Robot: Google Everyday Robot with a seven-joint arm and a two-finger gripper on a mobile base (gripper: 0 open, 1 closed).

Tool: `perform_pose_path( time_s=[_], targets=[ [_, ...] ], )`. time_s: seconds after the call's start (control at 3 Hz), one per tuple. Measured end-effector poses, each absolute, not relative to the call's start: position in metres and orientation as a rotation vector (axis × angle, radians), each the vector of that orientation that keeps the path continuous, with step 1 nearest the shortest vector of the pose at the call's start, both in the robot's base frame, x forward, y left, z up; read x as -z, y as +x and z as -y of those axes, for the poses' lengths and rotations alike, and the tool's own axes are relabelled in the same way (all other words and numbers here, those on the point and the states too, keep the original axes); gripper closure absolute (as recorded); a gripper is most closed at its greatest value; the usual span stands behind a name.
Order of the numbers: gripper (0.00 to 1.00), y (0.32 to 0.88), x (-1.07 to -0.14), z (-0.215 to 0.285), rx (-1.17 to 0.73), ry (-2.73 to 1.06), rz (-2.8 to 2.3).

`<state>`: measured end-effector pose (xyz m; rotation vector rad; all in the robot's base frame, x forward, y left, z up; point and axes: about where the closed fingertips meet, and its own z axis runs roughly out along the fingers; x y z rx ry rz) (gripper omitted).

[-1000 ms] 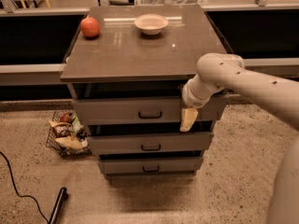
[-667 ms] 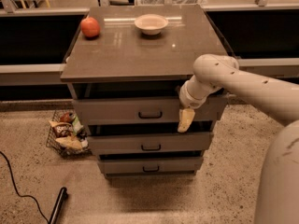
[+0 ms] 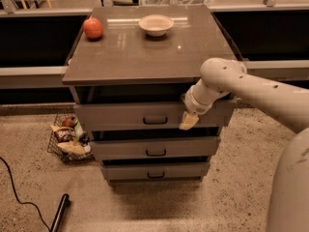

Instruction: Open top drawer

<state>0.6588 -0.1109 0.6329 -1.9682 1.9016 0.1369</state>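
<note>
3 grey drawers stack under the brown worktop (image 3: 145, 57), and the widest and tallest of them, the flat matte top drawer (image 3: 120, 116), sits highest, directly below the worktop's front edge. A dark gap shows between that edge and the top of the drawer front. Its small dark rectangular pull handle (image 3: 155, 120) is at the centre of the panel.

My fingers (image 3: 188, 121), tan and wedge-shaped at the end of my white arm (image 3: 251, 91), hang in front of the right part of that top drawer's panel. They are at about the handle's height, to its right and apart from it. They are partly spread, and I cannot tell whether they touch the panel. My arm reaches in from the right, with its rounded elbow joint above the drawer's right end.

Below, the narrower middle drawer (image 3: 125, 149) and the shortest bottom drawer (image 3: 125, 171) each carry 1 dark handle at the centre.

On the worktop, 1 round red apple (image 3: 93, 28) sits at the back left corner, and 1 pale shallow bowl (image 3: 156, 24) stands near the back centre, well apart from it.

Around the cabinet the floor (image 3: 145, 207) is speckled stone. 1 wire basket (image 3: 65, 140) of snack packets rests on it just left of the drawers. Nearer the left edge, a thin black cable (image 3: 14, 190) curves across the floor, and a dark stick-like object (image 3: 60, 217) lies beside it. Behind the cabinet runs a grey ledge (image 3: 29, 74) with dark recesses above and below it.
</note>
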Motion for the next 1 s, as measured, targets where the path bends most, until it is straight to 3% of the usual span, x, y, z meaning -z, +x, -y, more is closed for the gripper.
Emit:
perform_pose_path(
  time_s=[0.67, 1.0],
  targets=[
    [0.87, 0.6594, -0.6412, 0.1108, -0.137, -1.968, -1.901],
    [0.9, 0.6594, -0.6413, 0.1108, -0.137, -1.968, -1.901]
  ],
)
